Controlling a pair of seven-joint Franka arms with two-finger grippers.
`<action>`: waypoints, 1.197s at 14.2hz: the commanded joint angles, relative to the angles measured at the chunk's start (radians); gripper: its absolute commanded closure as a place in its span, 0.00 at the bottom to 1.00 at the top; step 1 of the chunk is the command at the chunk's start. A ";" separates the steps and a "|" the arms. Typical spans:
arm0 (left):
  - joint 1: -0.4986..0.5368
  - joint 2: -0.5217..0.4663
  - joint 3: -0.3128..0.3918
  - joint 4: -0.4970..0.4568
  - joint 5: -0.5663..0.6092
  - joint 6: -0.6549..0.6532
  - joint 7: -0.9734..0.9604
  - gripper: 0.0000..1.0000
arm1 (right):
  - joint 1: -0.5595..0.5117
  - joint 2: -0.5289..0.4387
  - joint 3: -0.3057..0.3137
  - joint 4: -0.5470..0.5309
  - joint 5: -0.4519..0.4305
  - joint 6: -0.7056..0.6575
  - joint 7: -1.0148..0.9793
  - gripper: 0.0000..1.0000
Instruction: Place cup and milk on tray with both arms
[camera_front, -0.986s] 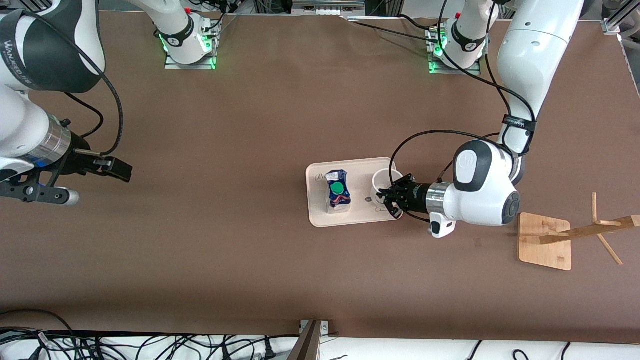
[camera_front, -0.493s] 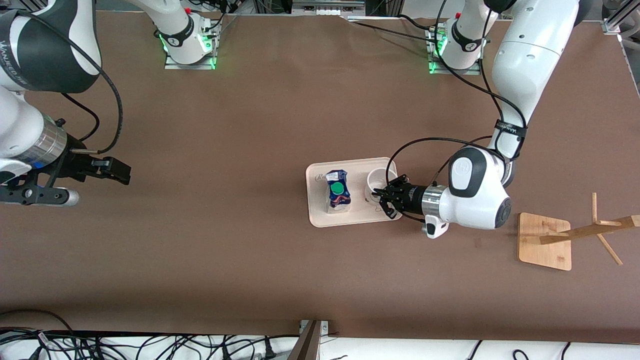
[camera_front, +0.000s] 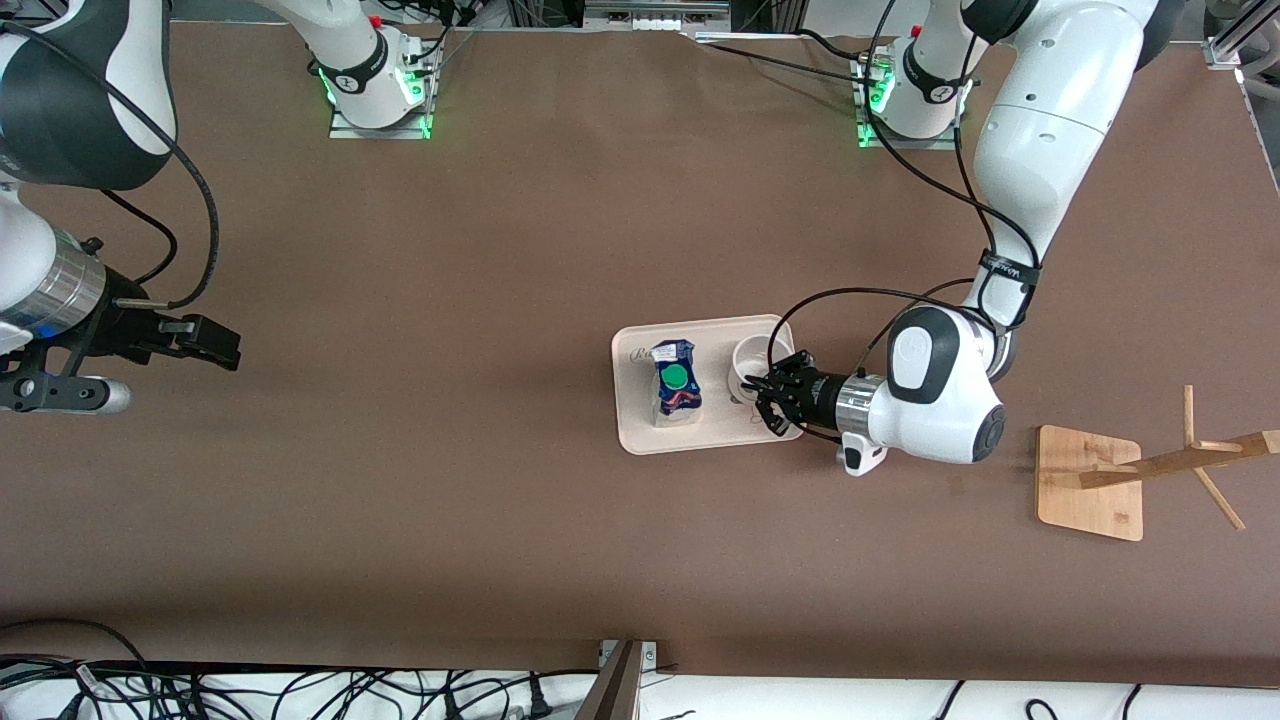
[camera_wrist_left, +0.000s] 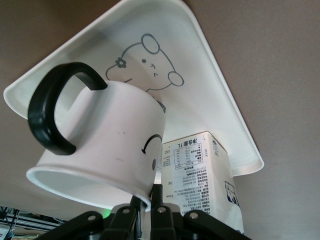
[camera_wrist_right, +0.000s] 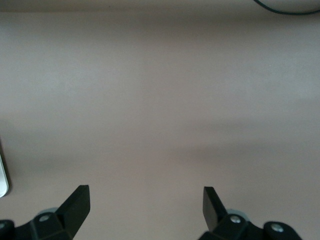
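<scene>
- Tray (camera_front: 640, 435): cream, rounded-rectangle, raised rim. It lies flat on the brown table (camera_front: 500, 520), toward the left arm's end from the table's middle. The left wrist view shows a bear-like drawing (camera_wrist_left: 150, 62) printed on its floor.
- Milk carton (camera_front: 676, 385): stands upright on the tray, in the half toward the right arm's end. Dark blue gable top with round green cap (camera_front: 677, 376); printed white side panel visible in the left wrist view (camera_wrist_left: 200, 175).
- Cup (camera_front: 756, 362): white mug, positioned over the tray's half toward the left arm's end, beside the milk carton. Black loop handle (camera_wrist_left: 52, 112) and part of a black smiley face (camera_wrist_left: 150, 147) are visible. Whether its base touches the tray cannot be told.
- Left gripper (camera_front: 768, 392): over the tray's edge at the left arm's end, fingers pressed together on the cup's rim (camera_wrist_left: 90, 187), one fingertip inside the mouth and one outside.
- Right gripper (camera_front: 205, 340): held over bare table at the right arm's end, well apart from the tray. Fingers (camera_wrist_right: 77, 202) spread wide with nothing between them. This arm waits.
- Wooden rack (camera_front: 1095, 480): square base with angled pegs, standing at the left arm's end of the table, apart from the tray.
</scene>
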 joint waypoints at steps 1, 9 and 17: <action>-0.004 0.008 0.006 0.005 -0.031 -0.011 -0.001 1.00 | -0.007 -0.016 0.007 0.000 0.018 -0.011 -0.020 0.00; -0.003 0.008 0.007 0.008 -0.031 -0.008 -0.010 0.03 | -0.319 -0.159 0.406 -0.164 -0.242 0.066 0.000 0.00; 0.034 -0.233 0.053 -0.001 0.089 -0.072 0.015 0.00 | -0.435 -0.219 0.460 -0.254 -0.190 0.132 -0.002 0.00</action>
